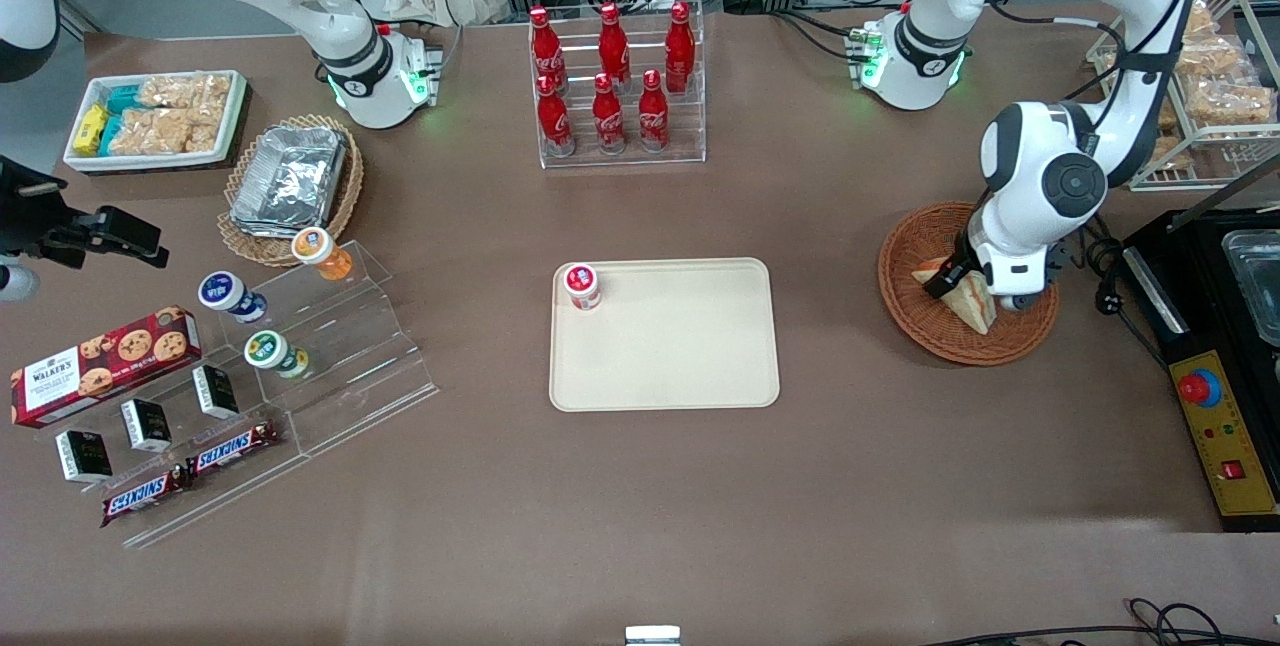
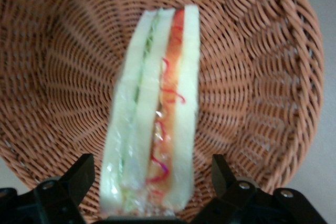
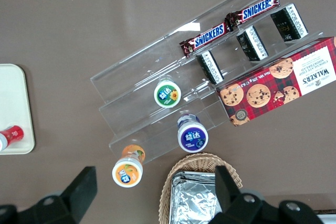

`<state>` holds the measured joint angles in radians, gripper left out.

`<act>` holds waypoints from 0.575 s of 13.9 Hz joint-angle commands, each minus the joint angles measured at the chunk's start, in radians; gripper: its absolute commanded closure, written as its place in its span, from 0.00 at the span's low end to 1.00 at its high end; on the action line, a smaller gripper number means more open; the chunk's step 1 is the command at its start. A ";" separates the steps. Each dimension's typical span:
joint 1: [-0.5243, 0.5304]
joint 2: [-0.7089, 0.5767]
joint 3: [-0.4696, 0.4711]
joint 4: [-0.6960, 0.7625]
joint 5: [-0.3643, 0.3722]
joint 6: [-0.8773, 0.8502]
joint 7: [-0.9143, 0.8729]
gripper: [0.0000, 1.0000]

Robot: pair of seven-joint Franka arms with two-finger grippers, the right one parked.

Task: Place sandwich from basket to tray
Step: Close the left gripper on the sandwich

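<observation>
My gripper (image 1: 962, 288) is above the basket (image 1: 905, 301), at the working arm's end of the desk (image 1: 640, 506). Jaws apart, one finger (image 2: 79, 174) on each side of the sandwich (image 2: 157, 114), with gaps showing between fingers and bread, so not clamped on it.

Sandwich sits in the basket, on edge, cut face toward my wrist camera: pale bread layers, green strip along one layer, red-orange filling along the next, clear wrap over it. In the front view part of the wedge shows under my wrist, partly hidden by the arm.

Tray (image 1: 690, 366) lies flat mid-desk, well apart from the basket, toward the parked arm's end from it. One small red-capped jar (image 1: 582, 286) stands on the tray in the corner farther from the front camera.

Bottle rack (image 1: 618, 86) with red bottles is farther from the camera than the tray. Toward the parked arm's end: foil containers (image 1: 290, 176) in a tan basket, a white bin (image 1: 155, 121) of snack packs, a clear stepped stand (image 1: 330, 366) with small jars, Snickers bars (image 1: 190, 471), cookie box (image 1: 105, 364).
</observation>
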<state>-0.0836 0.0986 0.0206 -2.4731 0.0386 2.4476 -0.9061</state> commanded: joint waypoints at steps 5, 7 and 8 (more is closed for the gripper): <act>-0.002 0.032 0.009 -0.004 0.049 0.091 -0.092 0.24; -0.002 0.030 0.010 -0.003 0.049 0.090 -0.100 0.57; -0.002 0.027 0.010 -0.001 0.050 0.090 -0.099 0.67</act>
<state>-0.0837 0.1196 0.0335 -2.4659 0.0491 2.4634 -0.9102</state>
